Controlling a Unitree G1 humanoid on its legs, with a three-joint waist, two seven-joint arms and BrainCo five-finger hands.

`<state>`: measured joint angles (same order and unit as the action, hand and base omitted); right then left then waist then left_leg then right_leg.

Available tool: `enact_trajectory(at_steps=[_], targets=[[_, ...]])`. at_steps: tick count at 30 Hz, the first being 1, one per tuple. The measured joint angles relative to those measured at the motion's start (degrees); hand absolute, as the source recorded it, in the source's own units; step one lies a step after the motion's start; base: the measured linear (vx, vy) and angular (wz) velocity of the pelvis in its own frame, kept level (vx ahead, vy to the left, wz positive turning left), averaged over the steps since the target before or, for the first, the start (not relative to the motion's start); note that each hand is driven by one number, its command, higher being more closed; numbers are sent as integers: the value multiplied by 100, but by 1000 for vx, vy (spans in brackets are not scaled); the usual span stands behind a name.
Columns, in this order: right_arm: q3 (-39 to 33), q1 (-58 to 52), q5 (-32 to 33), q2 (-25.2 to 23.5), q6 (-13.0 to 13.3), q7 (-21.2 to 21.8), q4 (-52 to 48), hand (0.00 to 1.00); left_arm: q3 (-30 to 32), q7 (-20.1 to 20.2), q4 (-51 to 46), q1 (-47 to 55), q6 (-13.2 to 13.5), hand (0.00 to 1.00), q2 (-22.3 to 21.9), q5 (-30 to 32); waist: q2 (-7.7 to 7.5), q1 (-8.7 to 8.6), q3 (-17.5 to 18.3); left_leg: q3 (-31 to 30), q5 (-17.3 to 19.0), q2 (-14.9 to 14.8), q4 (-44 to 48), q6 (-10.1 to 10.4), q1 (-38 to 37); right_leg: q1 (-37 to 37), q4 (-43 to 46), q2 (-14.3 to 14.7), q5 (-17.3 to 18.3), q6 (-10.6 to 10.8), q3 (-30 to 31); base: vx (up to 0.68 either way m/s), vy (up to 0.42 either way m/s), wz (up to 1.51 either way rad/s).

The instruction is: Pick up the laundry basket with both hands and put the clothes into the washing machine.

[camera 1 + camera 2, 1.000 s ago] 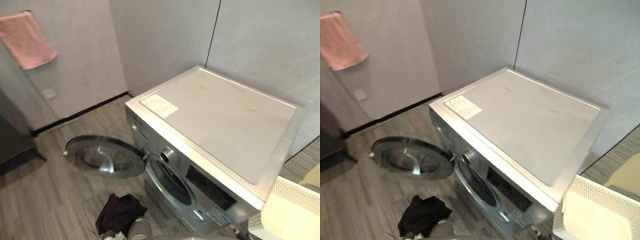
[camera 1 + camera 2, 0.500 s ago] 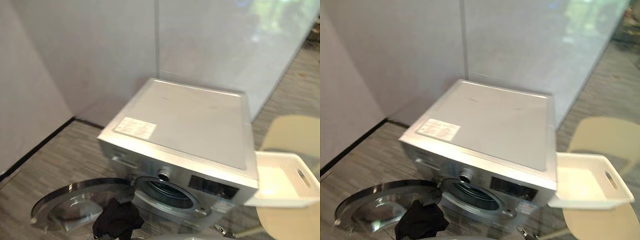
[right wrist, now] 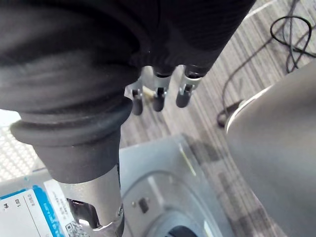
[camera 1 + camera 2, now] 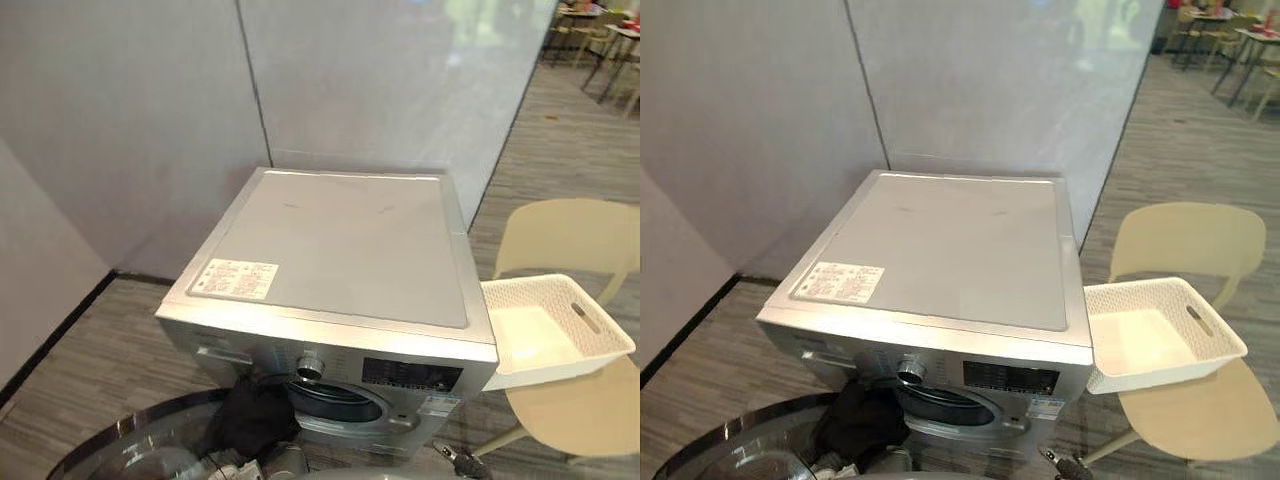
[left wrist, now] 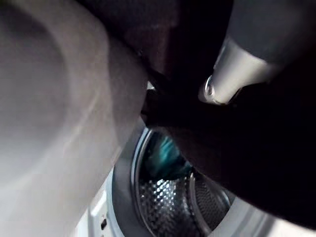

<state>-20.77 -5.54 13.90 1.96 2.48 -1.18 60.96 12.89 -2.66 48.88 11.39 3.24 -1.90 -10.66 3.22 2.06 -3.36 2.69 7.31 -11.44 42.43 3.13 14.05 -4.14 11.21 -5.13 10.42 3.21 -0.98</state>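
The silver washing machine [image 4: 340,250] stands in front of me with its round door [image 4: 130,455] swung open to the lower left. A dark garment [image 4: 250,420] hangs right in front of the porthole. In the left wrist view my left hand [image 5: 232,74] shows a silver finger wrapped in that dark cloth, close to the steel drum [image 5: 168,197], where something teal lies. The white laundry basket [image 4: 1160,368] sits on a cream chair [image 4: 560,235] to the machine's right; its inside looks bare. My right hand [image 3: 158,96] hangs over the floor, fingers relaxed, holding nothing.
Grey partition walls close in behind and to the left of the machine. The chair with the basket stands tight against the machine's right side. Wood-look floor runs back on the right towards distant tables and chairs [image 4: 590,40].
The camera has swung to the right, so the machine is now squarely in view and the basket and chair show fully. The dark garment now hangs before the porthole instead of by the door.
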Motion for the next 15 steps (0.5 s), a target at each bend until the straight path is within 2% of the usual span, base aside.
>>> enact_trajectory(at_steps=[1, 2, 3, 4, 5, 6, 7, 8, 10, 12, 15], targets=[[54, 2, 0, 14, 5, -3, -16, 0, -158, -3, -120, 48, 2, 100, 21, 0, -15, -3, -20, -248, 134, 60, -424, 47, -31, 119, 107, -72, -13, 57, 124, 139, 278, -75], [102, 10, -6, 44, 17, -3, -31, 0, -444, -4, -293, 103, 9, 100, 54, 0, 0, 8, -81, -689, 92, 190, -1334, 130, -213, 306, 347, -177, 37, 215, 286, 112, 281, -60], [144, 7, -16, 85, 33, -1, -47, 0, -607, -7, -383, 149, 18, 100, 57, -1, 48, 13, -100, -914, -79, 211, -1765, 227, -351, 428, 508, -191, 116, 305, 355, 105, 326, -67], [284, 18, -53, 150, 69, -4, -67, 0, -965, -1, -495, 145, 38, 100, 73, -1, 149, 15, -183, -1062, 243, 297, -2016, 604, -538, 667, 923, -254, 295, 442, 508, 57, 337, -28], [442, 126, -58, 142, 86, 5, -188, 0, -1235, 14, -807, 82, 31, 100, 289, 3, 2, -143, -412, -993, 329, 514, -1791, 545, -341, 930, 1315, -494, 389, 564, 506, 21, 319, -9], [529, 170, -60, 135, 98, 9, -290, 0, -1336, 16, -1003, 27, 33, 100, 362, 3, -59, -171, -591, -965, 345, 594, -1541, 514, -198, 1039, 1514, -574, 400, 583, 495, -94, 286, 22], [648, 207, -57, 135, 130, 11, -533, 0, -1526, 21, -1356, -101, 37, 100, 397, 0, -62, -162, -886, -840, 451, 652, -870, 401, 217, 1309, 1940, -625, 430, 633, 487, -187, 244, 11], [761, 275, -47, 143, 154, 0, -657, 0, -1728, 28, -1669, -153, 40, 100, 388, -13, -48, -154, -1040, -740, 607, 633, -275, 330, 658, 1665, 2377, -617, 477, 685, 489, -265, 274, 2], [935, 416, -34, 203, 170, -14, -819, 0, -2009, 60, -1990, -236, 48, 100, 370, -59, -42, -134, -1188, -650, 1118, 572, 229, 205, 1109, 2182, 2894, -571, 666, 767, 519, -217, 199, -16], [1135, 614, 33, 197, 213, -31, -962, 0, -2199, 98, -2102, -424, 47, 100, 367, -172, -146, -111, -1320, -524, 1311, 534, 769, 116, 1645, 2711, 3302, -568, 867, 839, 683, -225, 132, -31], [1517, 953, 201, 140, 257, -173, -1308, 0, -2655, 102, -2163, -961, 40, 100, 362, -223, -191, -87, -1545, -488, 1524, 449, 1456, 63, 2374, 3463, 3950, -547, 1119, 1020, 859, -282, 76, -15]])
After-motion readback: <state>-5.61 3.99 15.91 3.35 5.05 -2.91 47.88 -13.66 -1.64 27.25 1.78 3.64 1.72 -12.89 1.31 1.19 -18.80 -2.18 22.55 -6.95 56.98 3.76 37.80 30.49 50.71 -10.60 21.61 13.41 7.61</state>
